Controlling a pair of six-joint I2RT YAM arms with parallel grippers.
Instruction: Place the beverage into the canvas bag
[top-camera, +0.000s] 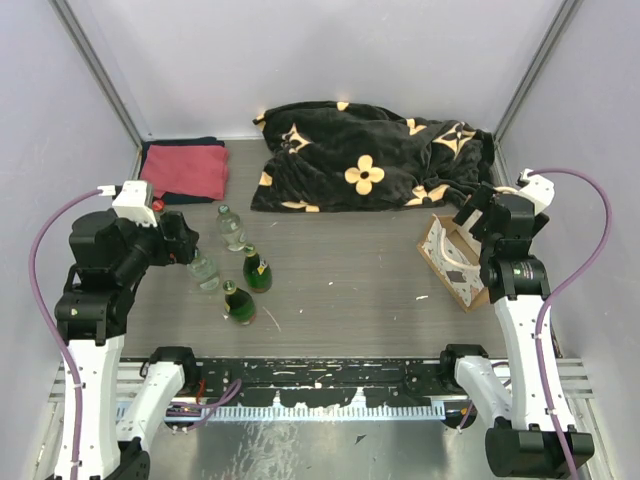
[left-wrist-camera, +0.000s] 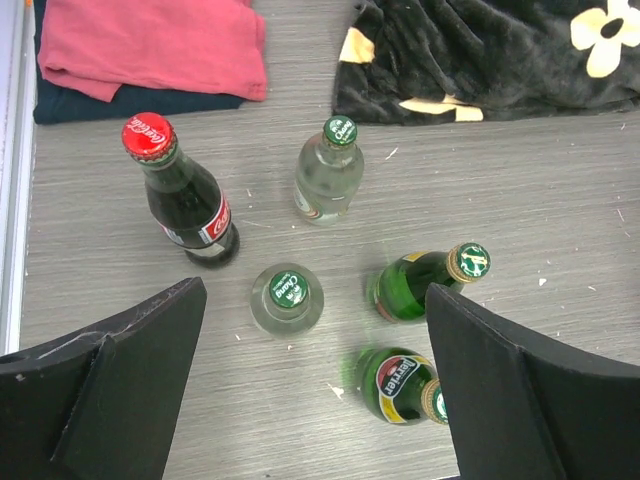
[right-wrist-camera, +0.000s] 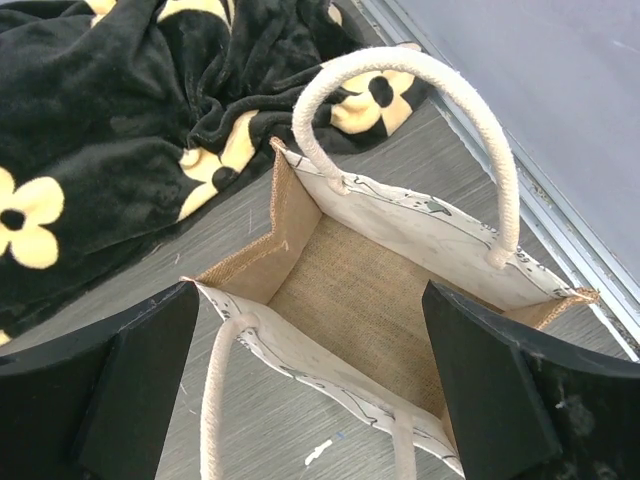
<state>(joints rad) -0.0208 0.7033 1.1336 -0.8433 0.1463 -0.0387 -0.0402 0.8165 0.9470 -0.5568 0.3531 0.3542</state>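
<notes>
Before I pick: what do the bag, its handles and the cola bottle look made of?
Canvas bag: coarse woven fabric, jute-like and matte; the weave shows inside. Handles: thick white twisted rope, probably cotton. Cola bottle: glossy, likely glass, with a red crimped metal-looking cap.

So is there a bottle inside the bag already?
No, the right wrist view looks straight down into the canvas bag and only its bare woven floor shows.
</notes>
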